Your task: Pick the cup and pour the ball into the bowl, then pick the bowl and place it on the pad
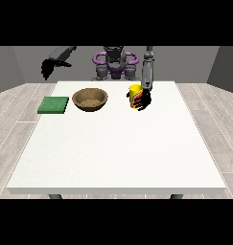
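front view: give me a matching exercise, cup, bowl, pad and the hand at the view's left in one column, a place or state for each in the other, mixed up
Things:
1. cup
2. bowl
3. pad
4. hand at the view's left

Places or states:
A. green, flat near the table's left edge
B. raised in the air, off the table
C. yellow, upright, with the hand at the view's right at it
D. brown, between the pad and the cup

Pairs: 1-C, 2-D, 3-A, 4-B

Yellow cup [134, 94] upright on desk [118, 153], far right. Brown bowl [90, 99] upright, far centre. Green flat pad [53, 105] just left of bowl.
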`<action>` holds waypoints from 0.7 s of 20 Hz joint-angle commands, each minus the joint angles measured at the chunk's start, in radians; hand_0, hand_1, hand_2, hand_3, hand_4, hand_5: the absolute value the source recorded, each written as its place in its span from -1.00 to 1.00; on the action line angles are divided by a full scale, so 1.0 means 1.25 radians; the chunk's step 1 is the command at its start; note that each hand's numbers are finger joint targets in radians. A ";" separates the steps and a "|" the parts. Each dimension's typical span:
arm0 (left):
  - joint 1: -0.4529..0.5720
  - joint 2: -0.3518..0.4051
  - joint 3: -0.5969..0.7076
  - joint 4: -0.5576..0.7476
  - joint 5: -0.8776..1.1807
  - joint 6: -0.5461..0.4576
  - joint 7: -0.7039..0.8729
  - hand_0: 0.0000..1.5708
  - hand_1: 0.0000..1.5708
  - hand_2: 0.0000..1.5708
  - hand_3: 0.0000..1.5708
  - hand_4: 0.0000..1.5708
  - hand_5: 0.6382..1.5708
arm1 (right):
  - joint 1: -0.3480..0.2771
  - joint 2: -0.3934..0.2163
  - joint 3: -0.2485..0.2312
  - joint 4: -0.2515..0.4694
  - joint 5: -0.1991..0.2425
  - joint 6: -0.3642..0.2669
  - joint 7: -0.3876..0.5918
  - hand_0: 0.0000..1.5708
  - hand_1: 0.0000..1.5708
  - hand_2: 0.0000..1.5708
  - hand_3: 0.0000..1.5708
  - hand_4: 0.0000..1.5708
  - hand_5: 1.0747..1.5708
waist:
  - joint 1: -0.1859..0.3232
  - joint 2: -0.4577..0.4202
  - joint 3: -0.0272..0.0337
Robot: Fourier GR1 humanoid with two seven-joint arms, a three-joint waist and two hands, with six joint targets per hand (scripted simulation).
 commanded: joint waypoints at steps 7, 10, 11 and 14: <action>0.018 -0.051 -0.100 0.019 -0.110 0.144 0.134 0.67 0.67 1.00 1.00 0.90 0.37 | -0.004 -0.050 -0.045 0.099 -0.033 0.027 0.059 -1.00 -1.00 -1.00 -1.00 -1.00 0.99 | 0.027 -0.126 -0.0165; -0.041 0.112 -0.108 0.003 -0.193 0.165 0.260 0.76 0.76 1.00 1.00 1.00 0.51 | 0.008 -0.042 -0.047 0.129 -0.027 0.018 0.062 -1.00 -1.00 -1.00 -1.00 -1.00 0.99 | 0.051 -0.174 -0.0134; -0.060 0.177 -0.106 0.009 -0.208 0.142 0.293 0.80 0.80 1.00 1.00 1.00 0.48 | 0.030 -0.022 -0.026 0.117 -0.005 0.006 0.053 -1.00 -1.00 -1.00 -1.00 -1.00 0.99 | 0.049 -0.189 -0.0131; -0.099 0.258 -0.141 0.031 -0.270 0.106 0.406 0.85 0.85 1.00 1.00 1.00 0.40 | 0.037 -0.028 -0.036 0.144 -0.022 0.019 0.074 -1.00 -1.00 -1.00 -1.00 -1.00 0.99 | 0.057 -0.231 -0.0141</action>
